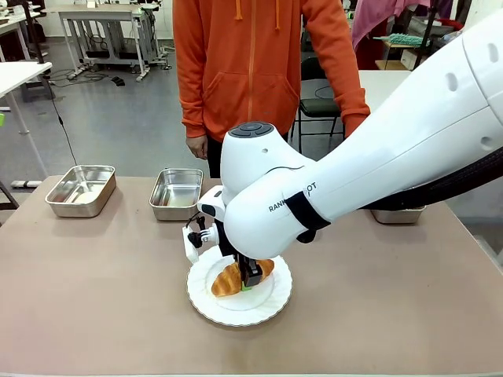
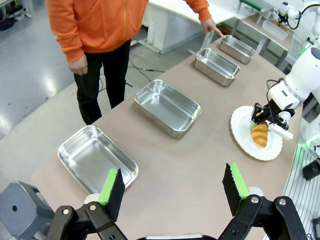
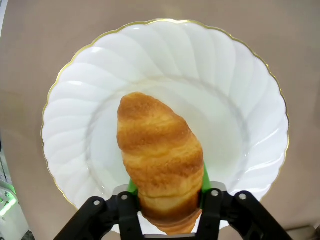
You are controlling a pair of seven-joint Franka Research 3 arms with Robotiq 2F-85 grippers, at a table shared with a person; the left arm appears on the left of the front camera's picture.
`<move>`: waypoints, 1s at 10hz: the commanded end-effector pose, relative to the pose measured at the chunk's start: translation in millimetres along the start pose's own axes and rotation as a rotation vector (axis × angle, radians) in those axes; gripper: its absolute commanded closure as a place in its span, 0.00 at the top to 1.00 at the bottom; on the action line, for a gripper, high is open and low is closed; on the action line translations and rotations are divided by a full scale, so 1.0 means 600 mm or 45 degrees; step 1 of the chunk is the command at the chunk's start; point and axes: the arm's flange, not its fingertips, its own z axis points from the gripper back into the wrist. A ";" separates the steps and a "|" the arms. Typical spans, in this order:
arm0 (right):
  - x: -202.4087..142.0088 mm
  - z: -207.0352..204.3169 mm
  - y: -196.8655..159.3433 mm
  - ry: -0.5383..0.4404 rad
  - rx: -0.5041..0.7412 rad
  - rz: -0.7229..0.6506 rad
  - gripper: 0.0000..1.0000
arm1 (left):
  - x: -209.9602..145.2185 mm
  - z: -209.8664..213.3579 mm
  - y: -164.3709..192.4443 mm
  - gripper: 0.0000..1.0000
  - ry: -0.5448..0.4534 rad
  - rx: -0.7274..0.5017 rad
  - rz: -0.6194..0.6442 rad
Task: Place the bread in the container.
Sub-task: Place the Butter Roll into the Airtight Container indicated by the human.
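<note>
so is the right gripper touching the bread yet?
Touching. In the right wrist view the right gripper's green pads press both sides of the bread on the plate.

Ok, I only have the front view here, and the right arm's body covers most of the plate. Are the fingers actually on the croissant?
Observer: Yes. In the right wrist view the green pads press both sides of the croissant, near its end closest to the camera.
Operator: Is it off the plate yet?
Observer: No. It sits over the middle of the white plate, with no clear gap under it.
Operator: How many pans are there? I count two and part of a third.
Observer: Four, in a row along the person's edge. The person's hand points beside the farthest pan.
Operator: And the left gripper?
Observer: The left gripper is open and empty, above the table near the nearest pan.
</note>
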 end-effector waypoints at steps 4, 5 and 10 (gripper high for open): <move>0.000 -0.003 0.001 0.002 0.006 0.001 0.34 | 0.001 0.002 -0.003 1.00 -0.005 0.001 -0.005; 0.000 0.002 -0.004 -0.003 -0.003 -0.003 0.34 | 0.001 0.002 -0.003 1.00 -0.005 0.001 -0.005; -0.065 0.237 0.012 0.017 -0.251 -0.684 0.34 | 0.001 0.002 -0.003 1.00 -0.005 0.001 -0.005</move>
